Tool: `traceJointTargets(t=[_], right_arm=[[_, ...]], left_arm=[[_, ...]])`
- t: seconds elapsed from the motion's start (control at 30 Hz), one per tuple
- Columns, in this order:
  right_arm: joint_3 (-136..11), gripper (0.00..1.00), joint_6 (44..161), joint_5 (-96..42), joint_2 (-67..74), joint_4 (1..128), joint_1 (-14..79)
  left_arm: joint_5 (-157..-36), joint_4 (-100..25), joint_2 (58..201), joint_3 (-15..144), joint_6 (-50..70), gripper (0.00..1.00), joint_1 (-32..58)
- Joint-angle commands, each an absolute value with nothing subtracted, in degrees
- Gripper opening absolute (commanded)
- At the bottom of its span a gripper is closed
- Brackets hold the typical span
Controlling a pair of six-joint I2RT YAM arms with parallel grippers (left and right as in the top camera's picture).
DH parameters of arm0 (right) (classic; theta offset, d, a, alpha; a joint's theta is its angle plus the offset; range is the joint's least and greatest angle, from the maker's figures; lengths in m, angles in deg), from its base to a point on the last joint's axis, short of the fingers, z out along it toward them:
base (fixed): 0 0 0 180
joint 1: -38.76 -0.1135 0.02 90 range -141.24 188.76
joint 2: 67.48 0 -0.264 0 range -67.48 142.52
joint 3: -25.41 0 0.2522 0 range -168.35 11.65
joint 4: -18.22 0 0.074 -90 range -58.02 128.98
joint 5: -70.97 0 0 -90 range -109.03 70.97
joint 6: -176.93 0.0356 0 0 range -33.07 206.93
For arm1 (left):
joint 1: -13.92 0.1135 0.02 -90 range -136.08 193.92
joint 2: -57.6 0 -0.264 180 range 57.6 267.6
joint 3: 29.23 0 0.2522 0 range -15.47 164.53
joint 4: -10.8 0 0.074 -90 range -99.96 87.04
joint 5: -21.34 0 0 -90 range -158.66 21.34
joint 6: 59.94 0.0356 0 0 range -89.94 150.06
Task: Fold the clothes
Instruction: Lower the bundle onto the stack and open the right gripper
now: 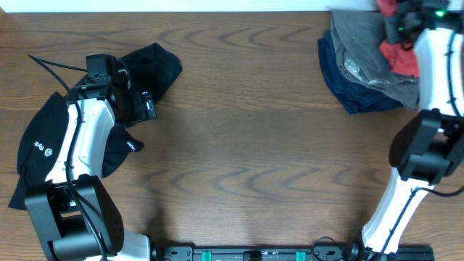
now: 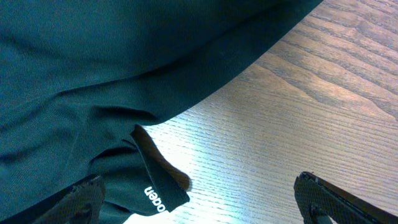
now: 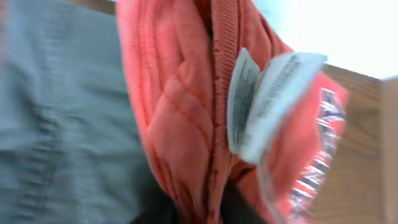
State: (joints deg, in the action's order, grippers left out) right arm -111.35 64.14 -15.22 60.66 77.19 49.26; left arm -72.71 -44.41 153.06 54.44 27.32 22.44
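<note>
When checking 9 o'clock, seeing left gripper (image 2: pixel 199 208) spread wide over black top (image 1: pixel 43 145), grasping nothing. At 1 o'clock, seeing right gripper (image 1: pixel 395 27) clenched on bunched orange-red T-shirt (image 3: pixel 180 112), above grey garment (image 1: pixel 366 54) stacked on navy garment (image 1: pixel 348 93).

Right wrist view blurred: care label (image 3: pixel 267 99) on orange-red T-shirt (image 3: pixel 180 124) unreadable. Black top (image 1: pixel 32 156) partly under left arm (image 1: pixel 76 141) (logo (image 1: pixel 45 151) too small to read). Left hand (image 2: pixel 200 202): fingertips (image 2: pixel 84 198) cut by lower edge.

The black top (image 2: pixel 93 74) carries small white lettering (image 2: pixel 155 200), apparently "open", seen sideways.
</note>
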Motion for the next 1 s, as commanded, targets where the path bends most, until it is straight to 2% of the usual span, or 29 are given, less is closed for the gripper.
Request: traceJointTargets(t=[0.0, 0.03, 0.07, 0.2, 0.23, 0.33, 0.37, 0.4, 0.7, 0.97], right_arm=[[-112.81, 0.11, 67.14, -16.37, 61.73, 77.19, 45.75], [-112.81, 0.04, 67.68, -16.59, 62.04, 77.45, 44.98], [-112.81, 0.04, 67.73, -16.83, 62.47, 77.76, 44.04], [-112.79, 0.19, 67.88, -16.94, 63.28, 78.28, 41.05], [-112.79, 0.27, 67.88, -16.90, 63.28, 78.24, 40.41], [-112.79, 0.67, 67.92, -16.55, 63.28, 78.04, 39.32], [-112.81, 0.86, 68.29, -15.85, 63.26, 78.04, 39.10], [-112.83, 0.98, 68.97, -14.89, 63.26, 78.09, 38.97], [-112.96, 0.99, 76.73, -14.80, 57.80, 80.55, 40.63], [-111.67, 0.99, 91.46, -18.52, 56.42, 87.94, 47.39]], left_arm=[[-72.01, -44.28, 151.91, 54.88, 27.88, 0.98, 22.65], [-72.01, -44.25, 151.91, 54.88, 27.88, 0.98, 22.65], [-72.01, -44.25, 151.91, 54.88, 27.88, 0.98, 22.65], [-72.01, -44.23, 151.91, 54.88, 27.88, 0.98, 22.65], [-72.01, -44.23, 151.91, 54.88, 27.88, 0.98, 22.65], [-72.01, -44.23, 151.91, 54.88, 27.88, 0.98, 22.65], [-72.01, -44.25, 151.91, 54.88, 27.88, 0.98, 22.65], [-72.01, -44.25, 151.91, 54.88, 27.88, 0.98, 22.65], [-72.01, -43.80, 151.91, 54.88, 27.88, 0.98, 22.63], [-72.01, -43.77, 151.91, 54.88, 27.88, 0.98, 22.63]])
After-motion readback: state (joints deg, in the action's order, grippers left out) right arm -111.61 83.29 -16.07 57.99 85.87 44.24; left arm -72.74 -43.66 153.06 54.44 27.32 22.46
